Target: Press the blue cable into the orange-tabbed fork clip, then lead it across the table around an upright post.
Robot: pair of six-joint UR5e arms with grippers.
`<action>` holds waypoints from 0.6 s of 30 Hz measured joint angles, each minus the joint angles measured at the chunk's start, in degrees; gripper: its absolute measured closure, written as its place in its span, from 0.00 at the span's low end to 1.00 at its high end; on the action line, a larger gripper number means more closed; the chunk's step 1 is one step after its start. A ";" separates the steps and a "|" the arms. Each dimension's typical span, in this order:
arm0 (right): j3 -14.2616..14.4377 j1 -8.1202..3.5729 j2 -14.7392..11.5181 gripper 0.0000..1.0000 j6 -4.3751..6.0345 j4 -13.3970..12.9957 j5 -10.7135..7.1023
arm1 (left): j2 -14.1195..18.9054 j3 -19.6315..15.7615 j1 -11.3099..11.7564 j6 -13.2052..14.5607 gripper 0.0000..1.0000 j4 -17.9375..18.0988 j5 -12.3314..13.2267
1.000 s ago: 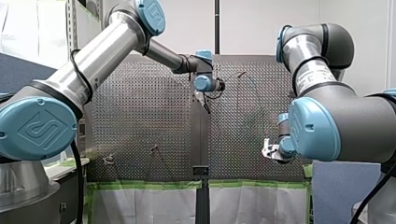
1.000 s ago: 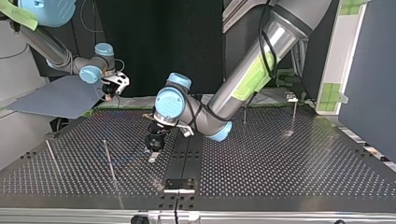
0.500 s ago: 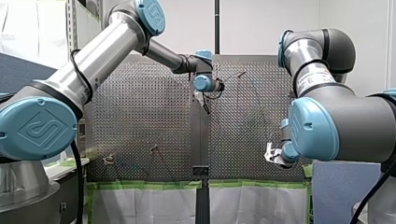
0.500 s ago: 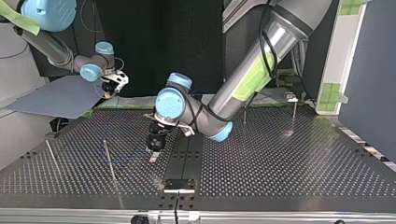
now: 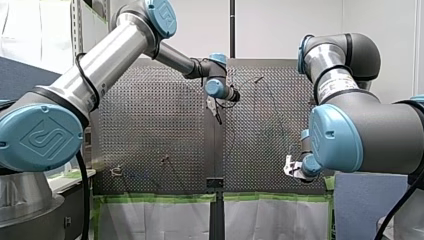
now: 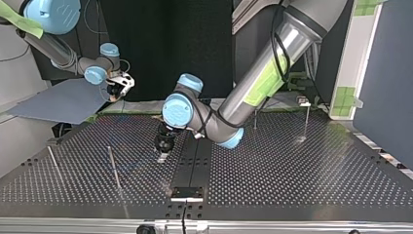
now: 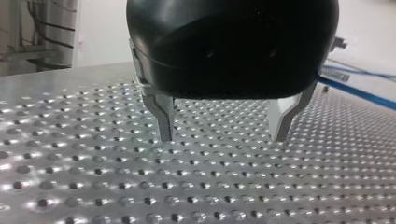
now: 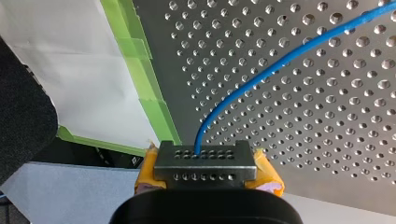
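The blue cable (image 8: pixel 261 77) runs from my right gripper (image 8: pixel 204 161) out over the perforated table (image 8: pixel 327 121). That gripper's jaws, with yellow pads, are shut on the cable's end, above the table's taped edge. In the top view my right gripper (image 6: pixel 118 89) hangs at the back left, off the table. My left gripper (image 7: pixel 222 137) stands open just above the plate, its metal fingers (image 7: pixel 163 122) with nothing between them; the blue cable (image 7: pixel 357 92) passes off to one side. In the top view my left gripper (image 6: pixel 162 153) points down near the middle. An upright post (image 6: pixel 113 168) stands nearby. I cannot make out the fork clip.
More thin posts stand on the table: one (image 6: pixel 53 163) at the top view's left, two (image 6: pixel 307 117) at the back right. A black centre strip (image 6: pixel 195 161) divides the plate. Green tape (image 8: pixel 140 70) lines the table's edge.
My left gripper has tilted and shifted slightly toward the top view's right, staying open. My right gripper, still shut on the cable, has drifted a little toward the front view's lower right.
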 joint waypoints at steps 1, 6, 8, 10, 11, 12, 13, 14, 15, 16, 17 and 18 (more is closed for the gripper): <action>-0.01 0.00 0.00 1.00 0.00 0.00 -0.01 | 0.00 0.11 0.02 0.17 0.00 -0.53 0.39; -0.01 0.00 0.01 1.00 -0.05 0.01 -0.08 | 0.01 1.47 0.09 2.41 0.00 -3.79 1.47; -0.01 0.00 0.01 1.00 -0.06 0.01 -0.10 | 0.04 2.22 0.15 3.44 0.00 -4.94 1.55; -0.01 0.00 0.00 1.00 -0.08 0.01 -0.10 | 0.11 2.95 0.25 4.63 0.00 -6.26 1.70; -0.01 0.00 0.01 1.00 -0.08 0.01 -0.11 | 0.19 3.15 0.29 5.08 0.00 -6.89 1.87; -0.02 0.00 0.01 1.00 -0.08 0.01 -0.10 | 0.31 3.33 0.33 5.56 0.00 -7.64 2.20; -0.02 0.00 0.01 1.00 -0.09 0.01 -0.11 | 0.41 3.41 0.35 5.83 0.00 -8.21 2.49; -0.01 0.00 0.00 1.00 -0.09 0.01 -0.11 | 0.54 3.46 0.34 6.04 0.00 -8.80 2.83; -0.02 0.00 0.01 1.00 -0.09 0.01 -0.11 | 0.73 3.51 0.30 6.22 0.00 -9.53 3.26; -0.02 0.00 0.01 1.00 -0.09 0.02 -0.12 | 0.89 3.52 0.29 6.31 0.00 -10.12 3.53; -0.01 0.00 0.01 1.00 -0.09 0.04 -0.14 | 1.05 3.53 0.28 6.36 0.00 -10.72 3.75; -0.01 0.00 0.01 1.00 -0.09 0.05 -0.15 | 1.24 3.54 0.27 6.41 0.00 -11.47 4.00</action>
